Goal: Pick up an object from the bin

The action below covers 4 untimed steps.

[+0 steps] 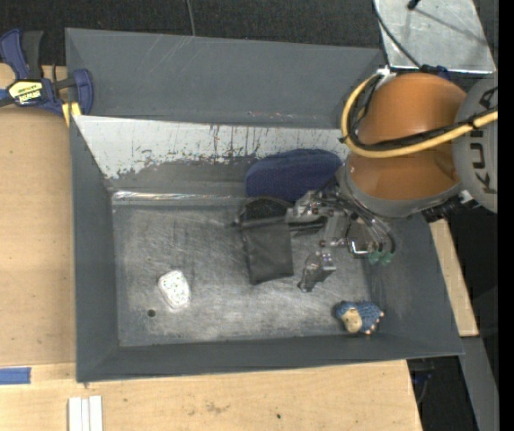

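My gripper hangs low over the right half of the bin floor, under the orange wrist cover. Just to its left lies a dark grey, flat, pouch-like thing, with its right edge touching or nearly touching the gripper's metal parts. Behind both, against the back wall, rests a dark blue rounded soft thing. A small blue and tan object lies in front of the gripper, near the bin's front right corner.
A small white speckled lump sits alone on the front left of the floor, with a tiny dark speck beside it. The arm and its yellow cable reach in over the bin's right wall.
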Tool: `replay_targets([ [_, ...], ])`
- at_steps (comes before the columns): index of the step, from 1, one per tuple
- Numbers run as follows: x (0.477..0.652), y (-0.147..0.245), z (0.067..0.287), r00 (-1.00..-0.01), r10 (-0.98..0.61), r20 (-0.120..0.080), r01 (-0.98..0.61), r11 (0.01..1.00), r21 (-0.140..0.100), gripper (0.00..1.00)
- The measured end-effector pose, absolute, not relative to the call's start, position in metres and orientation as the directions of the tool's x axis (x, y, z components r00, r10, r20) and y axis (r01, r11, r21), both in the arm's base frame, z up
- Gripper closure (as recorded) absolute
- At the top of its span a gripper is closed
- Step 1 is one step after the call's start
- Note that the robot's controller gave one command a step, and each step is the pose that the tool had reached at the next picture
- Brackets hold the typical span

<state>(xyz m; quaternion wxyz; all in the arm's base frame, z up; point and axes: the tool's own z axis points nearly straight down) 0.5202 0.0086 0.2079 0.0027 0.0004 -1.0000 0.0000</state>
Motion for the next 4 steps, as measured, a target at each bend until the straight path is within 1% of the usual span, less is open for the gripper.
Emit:
replay_targets([
  [1,0.589,-0.041,0.118,-1.000,0.019,-0.022,0.019,1.000,0.003,0.00],
  [2,0.613,-0.038,0.084,-0.995,0.098,0.002,0.098,0.995,0.000,0.00],
  [3,0.616,-0.039,0.084,-0.995,0.099,-0.007,0.099,0.995,-0.001,1.00],
  [4,0.624,-0.020,0.225,-0.959,-0.283,-0.003,-0.283,0.959,-0.002,1.00],
])
